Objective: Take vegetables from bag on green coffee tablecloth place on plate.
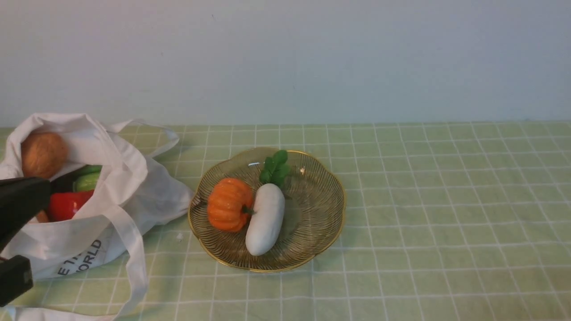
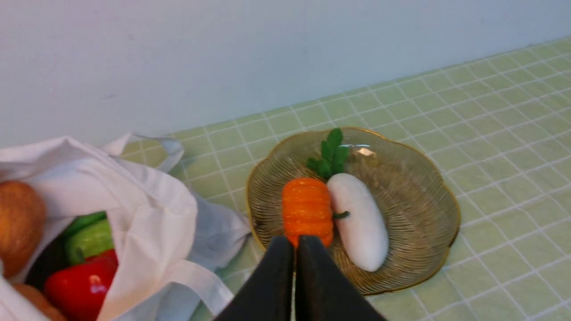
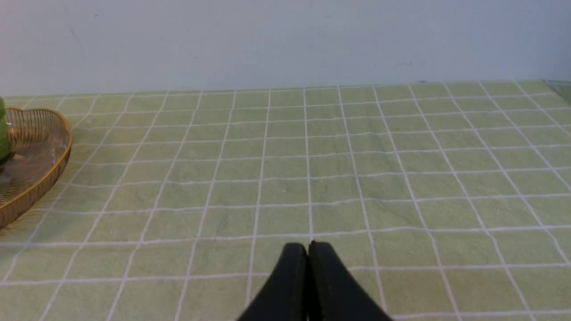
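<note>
Left gripper [image 2: 294,241] sat closed, empty, lower left of frame beside bag [image 1: 129,187]; red pepper [image 1: 67,205] lay nearest. Right gripper [image 3: 308,246] closed, empty, well apart.

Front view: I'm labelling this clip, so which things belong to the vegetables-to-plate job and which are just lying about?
Job: bag, its red pepper, green piece and brown round one; pumpkin and white radish on the plate; tablecloth; left pincer, shut.
Just there: right pincer, shut, holding nothing; wall.
</note>
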You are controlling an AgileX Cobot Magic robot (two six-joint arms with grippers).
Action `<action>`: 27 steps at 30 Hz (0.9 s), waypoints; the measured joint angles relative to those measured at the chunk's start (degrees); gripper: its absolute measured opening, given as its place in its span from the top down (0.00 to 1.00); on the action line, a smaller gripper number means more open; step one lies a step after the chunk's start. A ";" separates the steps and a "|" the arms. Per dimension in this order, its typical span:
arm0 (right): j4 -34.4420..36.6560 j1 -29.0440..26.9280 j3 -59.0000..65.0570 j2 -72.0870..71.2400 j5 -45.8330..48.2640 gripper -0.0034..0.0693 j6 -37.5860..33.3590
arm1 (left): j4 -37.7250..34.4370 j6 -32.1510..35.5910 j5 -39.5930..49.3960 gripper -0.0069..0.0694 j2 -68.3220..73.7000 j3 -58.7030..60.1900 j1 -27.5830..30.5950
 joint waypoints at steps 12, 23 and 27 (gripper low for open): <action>0.00 0.00 0.00 0.00 0.00 0.97 0.00 | 2.40 -1.77 -6.52 0.92 -15.09 15.89 3.43; 0.00 0.00 0.00 0.00 0.00 0.97 0.00 | -4.44 7.97 -14.45 0.92 -32.15 40.97 17.71; 0.00 0.00 0.00 0.00 0.00 0.97 0.00 | -3.97 8.52 -14.79 0.92 -32.15 43.25 17.86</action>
